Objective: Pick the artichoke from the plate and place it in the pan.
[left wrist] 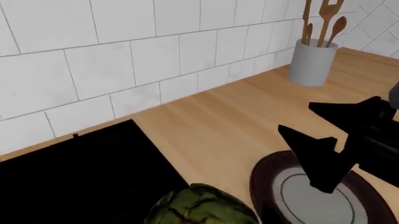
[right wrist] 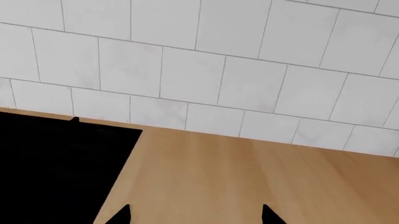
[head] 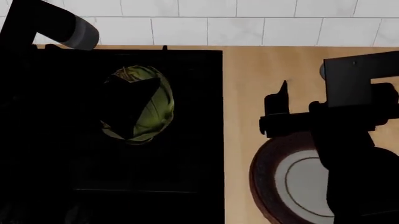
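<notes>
Artichoke (head: pixel 149 109), rounded, green and leaf-scaled, shows in the head view over the black cooktop (head: pixel 187 140), partly covered by the dark left gripper (head: pixel 128 109), whose fingers appear closed around it. The black pan cannot be made out against that dark surface. To the right, the right gripper (head: pixel 277 109) hangs above the round brown-rimmed, white-centred plate (head: pixel 265 177), which holds nothing visible.

The left wrist view adds a grey utensil holder (left wrist: pixel 313 63) with wooden spoons (left wrist: pixel 324 23) by the tiled wall, plus the artichoke (left wrist: pixel 203 207) and plate (left wrist: pixel 268 186).

The right wrist view shows only wooden counter (right wrist: pixel 249 172), tiles, part of the black cooktop, and two fingertips (right wrist: pixel 271 215) set apart.
</notes>
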`<state>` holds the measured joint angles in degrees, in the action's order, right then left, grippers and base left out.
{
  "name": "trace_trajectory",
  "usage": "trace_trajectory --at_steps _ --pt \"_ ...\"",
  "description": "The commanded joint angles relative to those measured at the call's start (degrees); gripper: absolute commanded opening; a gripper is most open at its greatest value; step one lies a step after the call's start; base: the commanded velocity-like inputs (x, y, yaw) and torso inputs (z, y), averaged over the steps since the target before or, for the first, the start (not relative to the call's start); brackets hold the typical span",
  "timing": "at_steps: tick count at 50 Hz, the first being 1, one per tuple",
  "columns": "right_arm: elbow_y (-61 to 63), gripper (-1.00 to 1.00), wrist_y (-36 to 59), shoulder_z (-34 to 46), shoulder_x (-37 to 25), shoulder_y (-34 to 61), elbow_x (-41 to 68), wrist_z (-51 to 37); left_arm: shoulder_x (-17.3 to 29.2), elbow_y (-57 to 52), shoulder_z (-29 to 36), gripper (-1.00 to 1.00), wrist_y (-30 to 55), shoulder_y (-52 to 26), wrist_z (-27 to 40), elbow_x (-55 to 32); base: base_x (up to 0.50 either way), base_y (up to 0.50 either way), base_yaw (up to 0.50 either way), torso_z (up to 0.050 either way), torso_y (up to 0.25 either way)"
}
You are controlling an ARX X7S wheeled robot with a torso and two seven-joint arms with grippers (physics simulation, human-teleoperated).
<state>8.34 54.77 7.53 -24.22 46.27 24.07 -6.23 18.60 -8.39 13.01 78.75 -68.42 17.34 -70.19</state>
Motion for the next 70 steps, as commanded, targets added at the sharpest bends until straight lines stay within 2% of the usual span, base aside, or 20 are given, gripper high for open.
trace_trajectory --at_steps 1,32,70 --pt "0.6 1.0 0.3 -0.2 -0.2 -0.2 0.3 -0.2 -0.2 -0.5 -1.1 -1.0 0.2 -0.7 2.3 -2.2 0.0 0.45 0.0 0.0 0.0" --pt "0.3 1.0 0.2 -0.1 -0.4 0.0 0.8 -0.3 0.6 0.6 1.0 -1.0 -1.9 -1.3 1.5 -2.3 0.0 0.44 0.0 0.0 0.001" --pt "1.3 1.0 0.3 -0.4 -0.8 -0.9 1.5 -0.8 1.4 -0.1 1.5 -1.0 -2.8 -1.2 3.5 -4.8 0.0 0.44 0.0 0.0 0.001"
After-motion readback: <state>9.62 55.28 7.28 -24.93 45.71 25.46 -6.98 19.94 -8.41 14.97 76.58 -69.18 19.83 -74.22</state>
